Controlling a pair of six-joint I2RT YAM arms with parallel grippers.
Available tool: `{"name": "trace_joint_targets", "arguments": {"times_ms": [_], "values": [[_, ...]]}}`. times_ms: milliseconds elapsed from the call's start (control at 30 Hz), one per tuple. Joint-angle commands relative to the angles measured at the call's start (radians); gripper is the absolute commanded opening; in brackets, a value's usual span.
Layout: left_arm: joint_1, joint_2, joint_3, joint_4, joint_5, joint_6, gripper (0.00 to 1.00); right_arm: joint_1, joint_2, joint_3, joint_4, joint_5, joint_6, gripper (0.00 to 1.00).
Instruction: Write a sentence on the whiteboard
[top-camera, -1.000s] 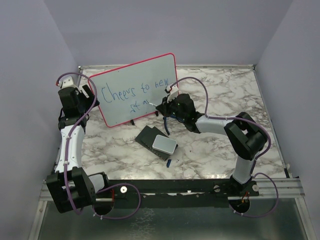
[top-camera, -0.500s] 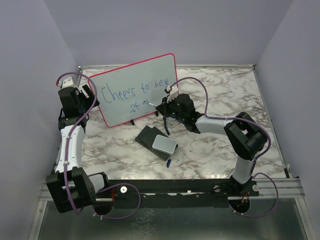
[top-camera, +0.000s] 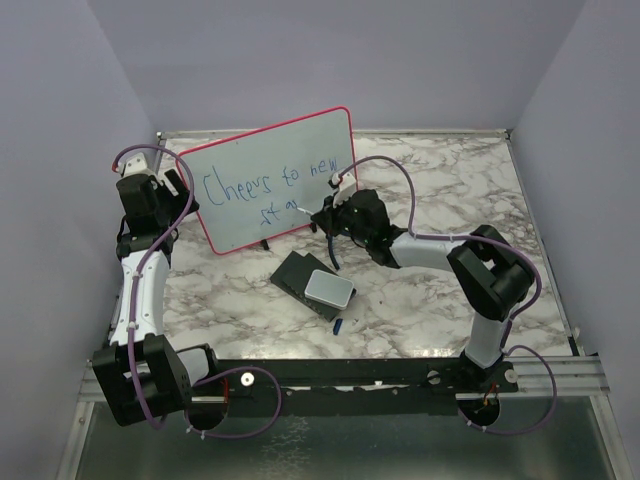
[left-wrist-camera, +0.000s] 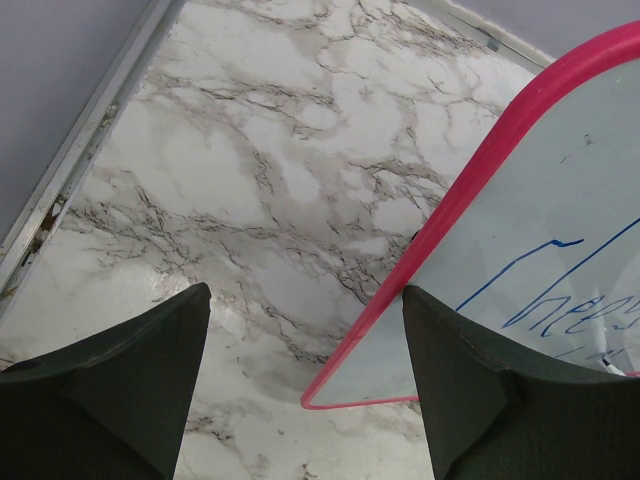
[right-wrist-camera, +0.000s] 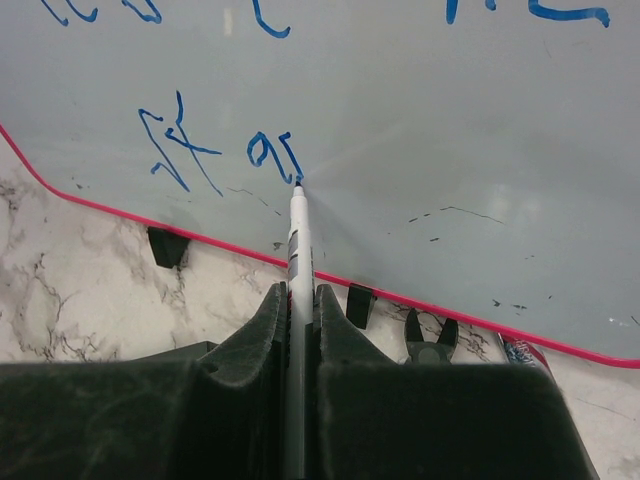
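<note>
Whiteboard (top-camera: 270, 180) writing looks well past halfway. The marker (right-wrist-camera: 297, 250) is clamped between the closed fingers of the right gripper (right-wrist-camera: 297, 310), its tip touching the board just right of the last blue stroke. The sentence (top-camera: 262, 190) reads "Cheers to new" along the top line, with only "sta" begun below. That word seems unfinished, so a few letters are probably left. The board stands tilted back on its feet on the table (top-camera: 450, 180). At its left edge the left gripper (left-wrist-camera: 305, 300) has its fingers wide apart around the upper corner, closed on nothing. An eraser (top-camera: 328, 288) lies in front of the board.
</note>
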Motion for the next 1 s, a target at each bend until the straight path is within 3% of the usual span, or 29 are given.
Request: {"name": "trace_joint_targets", "arguments": {"times_ms": [0,967], "values": [[-0.004,-0.007,-0.012,0.013,0.017,0.010,0.79,0.008,-0.015,-0.020,-0.007,0.057,0.009,0.01],[-0.004,-0.006,-0.010,0.014,0.018,0.009,0.79,0.008,-0.040,0.038,0.028,0.130,-0.008,0.01]]}}
